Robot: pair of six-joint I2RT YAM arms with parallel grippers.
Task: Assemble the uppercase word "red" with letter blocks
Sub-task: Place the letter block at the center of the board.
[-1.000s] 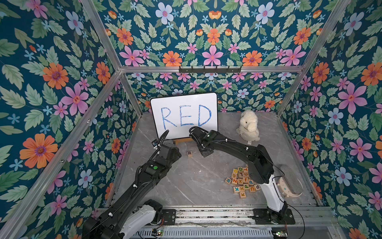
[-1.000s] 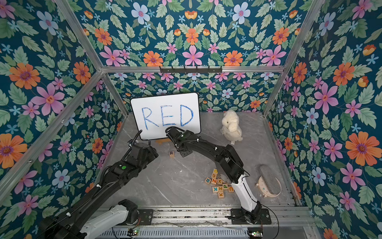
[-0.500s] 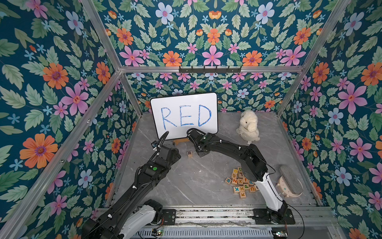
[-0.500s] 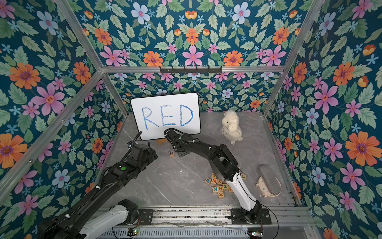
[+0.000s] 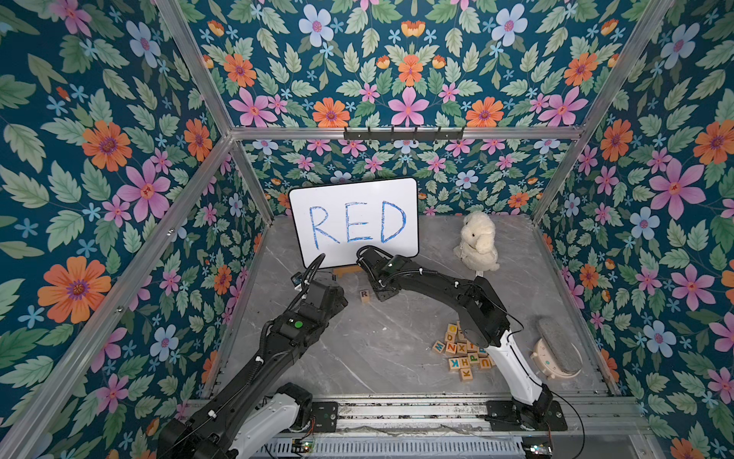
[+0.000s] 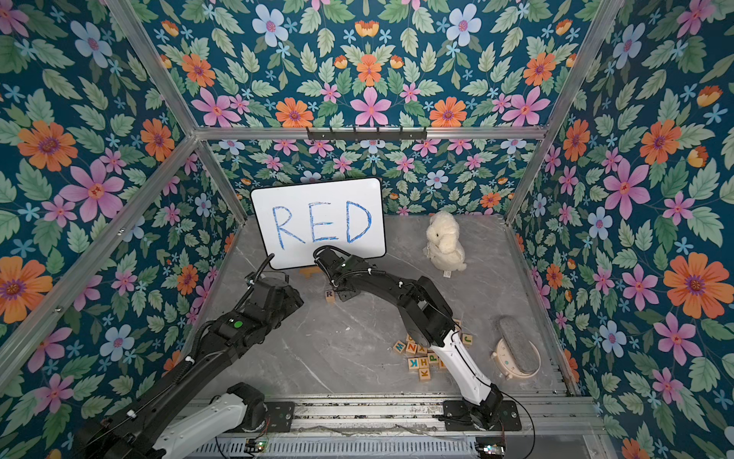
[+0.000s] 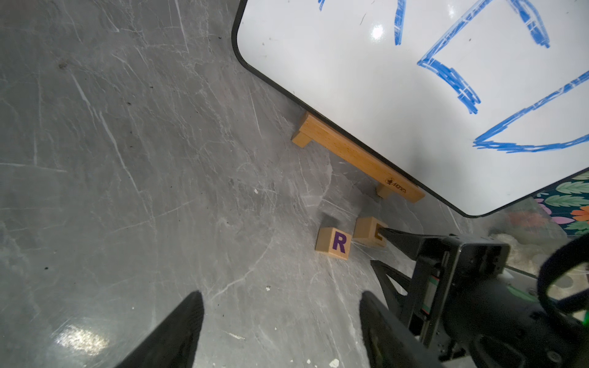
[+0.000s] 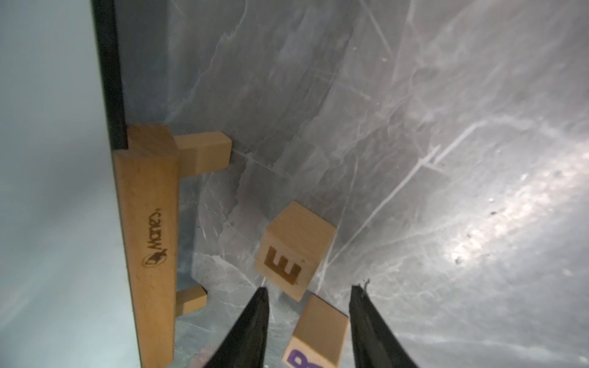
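E block just beside R block, before the whiteboard; block pile well apart rightward.

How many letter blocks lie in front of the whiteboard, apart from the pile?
2. The R block lies before the whiteboard stand; the E block close beside it. None seems hidden.

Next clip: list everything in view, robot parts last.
whiteboard: one, white, blue "RED", table's back
wooden stand: one, light wood, under the whiteboard
R block: one, purple letter, before the stand
E block: one, brownish-looking letter, beside the R block
loose letter blocks: a heap, mixed colours, table's front right
plush lamb: one, cream, right of the whiteboard
beige disc with grey pad: one, table's right edge
hook rail: one, black, back wall
table: one, grey marble
left gripper: one, black, open, empty, above the table
right gripper: one, black, open, at the E block
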